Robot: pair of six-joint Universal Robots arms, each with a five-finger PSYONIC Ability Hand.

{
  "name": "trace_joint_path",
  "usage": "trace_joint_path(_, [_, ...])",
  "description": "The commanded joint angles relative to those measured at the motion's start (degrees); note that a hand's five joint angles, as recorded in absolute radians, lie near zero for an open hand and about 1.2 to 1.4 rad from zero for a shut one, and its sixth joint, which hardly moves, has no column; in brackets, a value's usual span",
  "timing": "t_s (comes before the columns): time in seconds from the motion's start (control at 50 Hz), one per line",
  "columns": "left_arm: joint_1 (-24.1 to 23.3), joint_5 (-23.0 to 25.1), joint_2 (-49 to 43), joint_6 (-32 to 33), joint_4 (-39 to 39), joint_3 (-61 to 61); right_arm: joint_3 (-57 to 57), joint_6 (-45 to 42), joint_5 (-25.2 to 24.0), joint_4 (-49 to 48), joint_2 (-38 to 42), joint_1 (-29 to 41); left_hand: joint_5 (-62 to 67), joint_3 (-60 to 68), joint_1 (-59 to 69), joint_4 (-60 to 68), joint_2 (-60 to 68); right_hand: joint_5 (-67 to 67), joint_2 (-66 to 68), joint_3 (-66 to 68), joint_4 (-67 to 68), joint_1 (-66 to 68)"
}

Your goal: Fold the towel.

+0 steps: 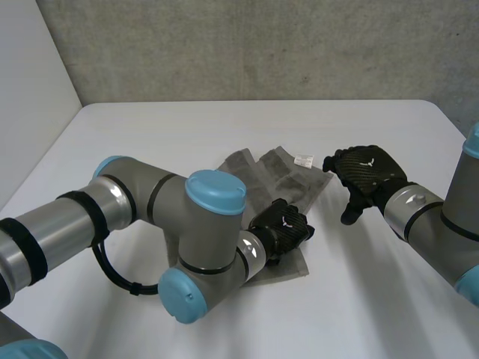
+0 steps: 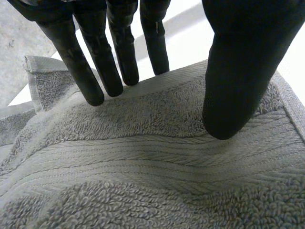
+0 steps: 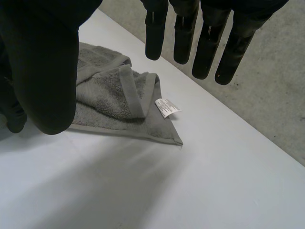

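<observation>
A grey towel [image 1: 281, 176] lies crumpled and partly folded on the white table [image 1: 187, 127], with a white label [image 1: 303, 159] at its far right corner. My left hand [image 1: 283, 228] rests on the towel's near right part. In the left wrist view its straight fingers [image 2: 95, 67] and thumb [image 2: 238, 71] stand apart with their tips down on the towel [image 2: 152, 181], and no cloth is pinched between them. My right hand [image 1: 367, 176] hovers open just right of the labelled corner. In the right wrist view its fingers [image 3: 209, 43] and thumb [image 3: 43, 71] spread above the towel [image 3: 109, 100] and its label [image 3: 167, 107].
The left arm [image 1: 150, 217] bends across the near left of the table and hides the towel's near left part. A grey wall [image 1: 262, 45] runs behind the table's far edge. Bare tabletop lies to the right of the towel under the right hand.
</observation>
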Motion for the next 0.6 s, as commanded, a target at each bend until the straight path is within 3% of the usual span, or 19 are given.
trace_joint_path(0.02, [1.1, -0.6, 0.1, 2.6, -1.0, 0.5, 0.0, 0.0, -0.1, 0.1, 0.3, 0.0, 28.1, 28.0, 27.9, 28.0, 27.9, 0.4, -2.1, -1.5, -0.7, 1.7])
trace_joint_path(0.16, [2.4, -2.9, 2.5, 3.1, -0.7, 0.5, 0.0, 0.0, -0.1, 0.1, 0.2, 0.1, 47.2, 47.2, 47.0, 47.1, 47.1, 0.4, -2.1, -1.5, -0.7, 1.7])
trace_joint_path(0.4, [8.8, -12.6, 6.1, 4.3, -0.1, -2.7, -0.1, 0.1, -0.1, 0.1, 0.2, 0.0, 47.2, 47.2, 47.0, 47.1, 47.1, 0.4, -2.1, -1.5, -0.7, 1.7])
trace_joint_path(0.6, [19.8, -17.7, 14.7, 4.2, 8.6, -15.5, 0.0, 0.1, -0.2, 0.1, 1.0, 0.5, 47.2, 47.2, 47.0, 47.1, 47.1, 0.2, -2.2, -1.7, -0.8, 1.5])
